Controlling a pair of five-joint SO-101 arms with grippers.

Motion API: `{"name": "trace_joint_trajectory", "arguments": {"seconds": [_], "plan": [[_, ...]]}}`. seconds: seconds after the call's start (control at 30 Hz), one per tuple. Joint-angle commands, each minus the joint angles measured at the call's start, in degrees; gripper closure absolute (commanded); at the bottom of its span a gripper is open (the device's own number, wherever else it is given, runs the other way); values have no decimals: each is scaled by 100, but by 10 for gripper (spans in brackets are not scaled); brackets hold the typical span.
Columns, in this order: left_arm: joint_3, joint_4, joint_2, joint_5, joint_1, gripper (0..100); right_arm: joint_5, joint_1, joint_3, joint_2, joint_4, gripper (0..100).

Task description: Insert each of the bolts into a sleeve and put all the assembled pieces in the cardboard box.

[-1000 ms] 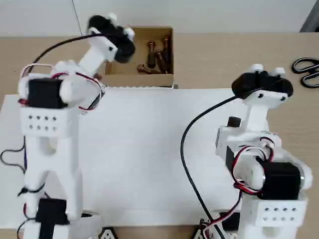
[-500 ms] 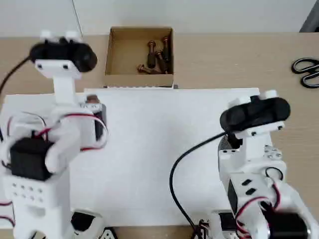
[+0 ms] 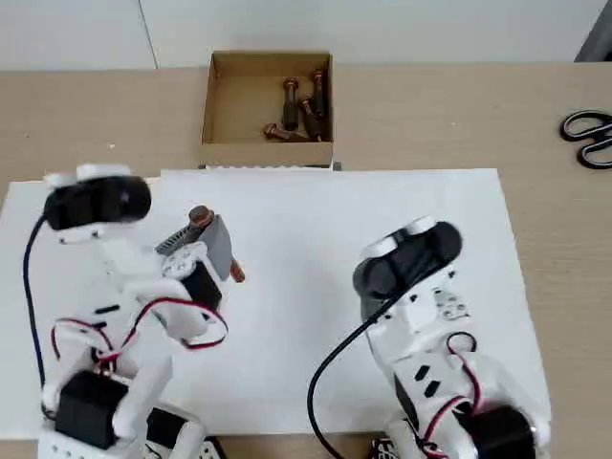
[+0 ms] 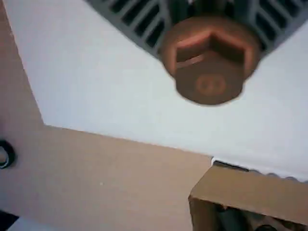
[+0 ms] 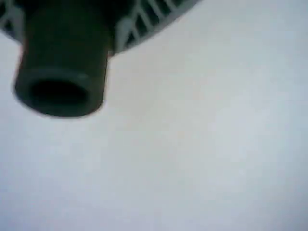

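Retreat from the cardboard box [image 3: 222, 105] complete, left jaws pinch a bolt [image 4: 209, 57], right jaws a sleeve [image 5: 60, 72]; mating the pair likely comes next.

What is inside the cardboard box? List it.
The cardboard box holds a cluster of copper-coloured bolts against one side wall; the rest of its floor is bare. They overlap, so their count and sleeves are unclear.

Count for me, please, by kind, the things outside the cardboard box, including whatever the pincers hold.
Bolt: 1, in the left pincer
Sleeve: 1, in the right pincer
Scissors: 1
White sheet: 1
Total: 4
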Motion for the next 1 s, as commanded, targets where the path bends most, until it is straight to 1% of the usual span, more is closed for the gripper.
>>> {"name": "trace_joint_trajectory", "arguments": {"seconds": [0.0,0.13,0.3,0.5,0.73,0.97], "plan": [[558,-484,-923,35,53,995,44,-295,290,-154,-171,996],[848,-475,-1582,26,246,995,35,-611,563,-154,-312,996],[1015,-536,-1688,26,554,995,44,-1015,1090,-136,-831,996],[1569,-1108,-1714,26,985,995,53,-1429,1829,-136,-1719,996],[1631,-1248,-1705,26,1266,995,53,-1613,1943,-163,-1851,996],[1631,-1257,-1688,26,1301,995,62,-1974,1899,-198,-1851,996]]}}
